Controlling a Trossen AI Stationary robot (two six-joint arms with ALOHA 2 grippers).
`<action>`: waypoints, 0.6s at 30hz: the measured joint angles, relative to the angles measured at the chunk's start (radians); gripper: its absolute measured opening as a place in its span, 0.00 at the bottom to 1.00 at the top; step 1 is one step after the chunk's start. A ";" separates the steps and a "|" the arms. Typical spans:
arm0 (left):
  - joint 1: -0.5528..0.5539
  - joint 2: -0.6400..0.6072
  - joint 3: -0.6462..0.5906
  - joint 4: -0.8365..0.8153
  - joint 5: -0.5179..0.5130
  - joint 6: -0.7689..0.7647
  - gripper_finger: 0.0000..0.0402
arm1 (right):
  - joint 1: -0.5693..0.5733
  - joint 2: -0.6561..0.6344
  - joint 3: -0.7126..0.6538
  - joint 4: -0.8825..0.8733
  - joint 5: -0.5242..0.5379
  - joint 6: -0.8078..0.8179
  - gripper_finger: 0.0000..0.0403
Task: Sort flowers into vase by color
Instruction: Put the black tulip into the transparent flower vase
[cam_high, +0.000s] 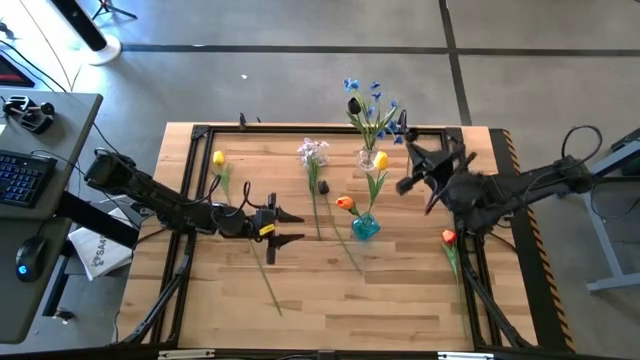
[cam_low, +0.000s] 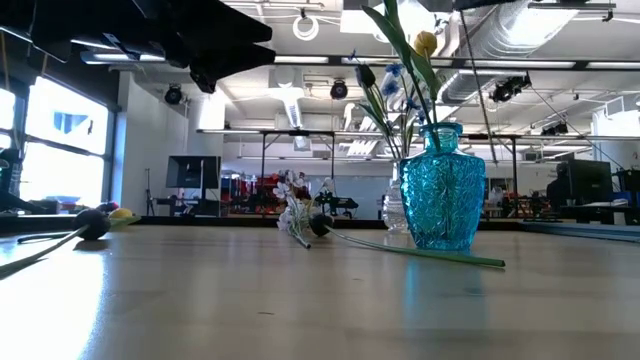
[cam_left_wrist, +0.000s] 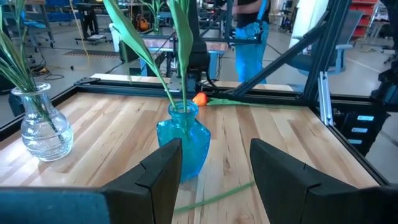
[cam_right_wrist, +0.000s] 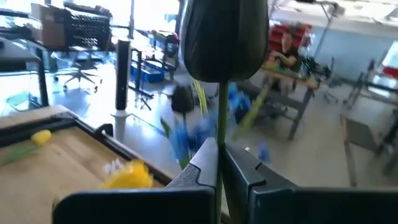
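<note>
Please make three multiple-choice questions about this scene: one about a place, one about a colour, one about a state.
1. Where is the lilac flower?
A. in the blue vase
B. lying on the table
C. in the left pincer

2. What colour is the flower that the right pincer holds?
A. black
B. orange
C. yellow

3. How is the left pincer?
A. shut on a stem
B. shut and empty
C. open and empty

Key: 1 B, the high view shows it flat on the wood. 2 A, the black flower rises from between that pincer's fingers. 3 C, its fingers stand apart with nothing between them.
</note>
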 joint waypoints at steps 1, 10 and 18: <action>0.000 0.000 0.000 0.003 0.000 0.000 0.44 | -0.038 -0.001 0.000 0.063 -0.064 -0.064 0.00; 0.000 0.000 0.000 0.003 0.004 0.009 0.44 | -0.397 0.025 -0.075 0.499 -0.620 -0.265 0.00; -0.002 0.000 0.000 0.002 0.005 0.009 0.44 | -0.577 0.064 -0.187 0.626 -0.791 -0.132 0.00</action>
